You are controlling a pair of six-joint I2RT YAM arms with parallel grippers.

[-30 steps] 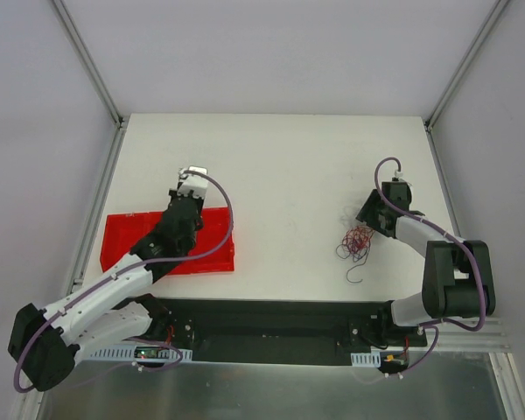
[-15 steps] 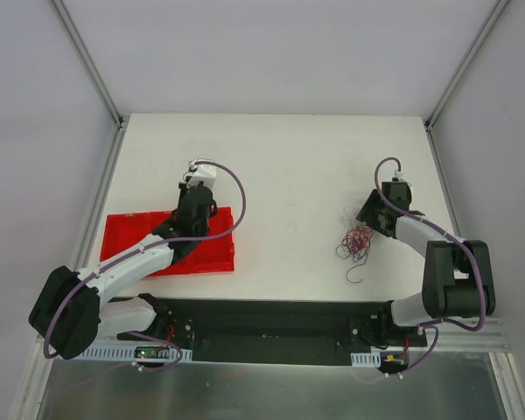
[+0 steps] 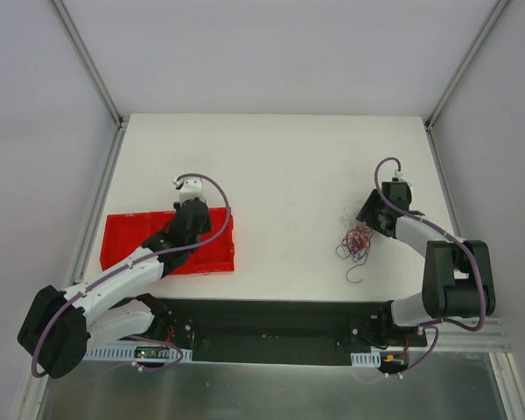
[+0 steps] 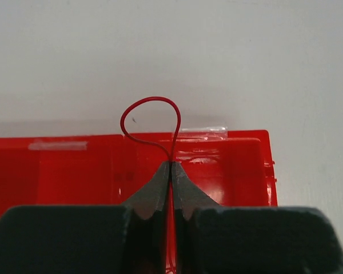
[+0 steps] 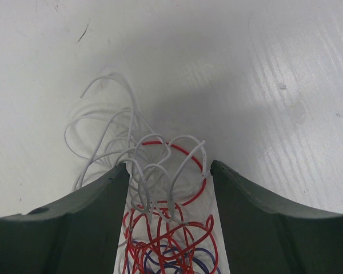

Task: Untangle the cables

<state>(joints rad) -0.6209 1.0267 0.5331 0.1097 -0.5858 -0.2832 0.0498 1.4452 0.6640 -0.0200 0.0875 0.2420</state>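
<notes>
Pinching one red cable (image 4: pixel 151 98) in my left tool (image 4: pixel 170 166) over the red bin (image 4: pixel 234 171), I risk its springy loop landing outside on release. My right tool (image 5: pixel 168 166) stands spread astride the tangle (image 5: pixel 160 234) on the table (image 5: pixel 274 68); closing could grab several strands.

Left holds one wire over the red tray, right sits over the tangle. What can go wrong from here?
1. The left pincer pinches the red wire at its very tips. The loop pokes past the red tray's far wall, so it may drop partly outside.
2. The right pincer stands open astride the tangle. Closing may grab several strands at once and tighten it.
</notes>
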